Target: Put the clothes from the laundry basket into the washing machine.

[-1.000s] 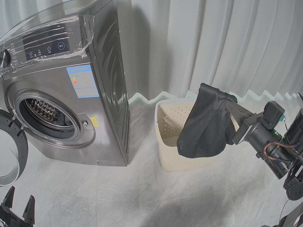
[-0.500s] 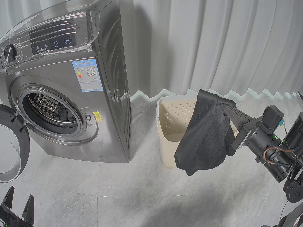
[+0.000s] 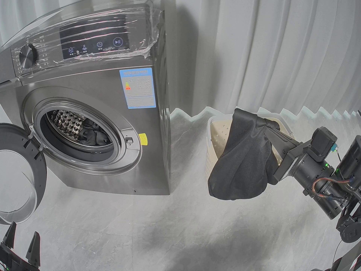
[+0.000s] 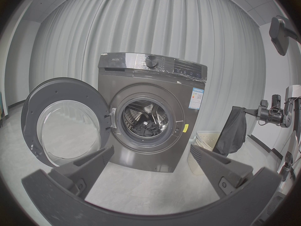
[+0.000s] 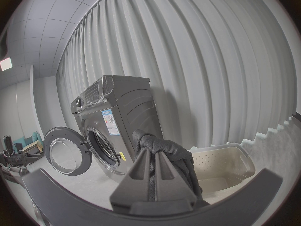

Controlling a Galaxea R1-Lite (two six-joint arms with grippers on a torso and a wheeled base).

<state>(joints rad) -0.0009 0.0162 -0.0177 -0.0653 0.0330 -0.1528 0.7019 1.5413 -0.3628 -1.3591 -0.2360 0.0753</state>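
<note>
Right gripper point(image 3: 269, 126) clamped on a black mesh fabric garment point(image 3: 242, 159), hanging in the air right of the grey metal front-loading washing machine point(image 3: 113, 95), cream perforated plastic laundry basket point(image 3: 215, 132) beside the machine, left gripper point(image 4: 150, 160) spread wide, empty, before its open round door point(image 3: 18, 174).

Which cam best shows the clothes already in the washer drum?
Left wrist view: it faces the open washing machine squarely, so the dark clothes on the drum floor show whole. Head view looks in obliquely; the door ring hides part of them. Right wrist view sees the opening side-on, its inside too dark to tell.
</note>
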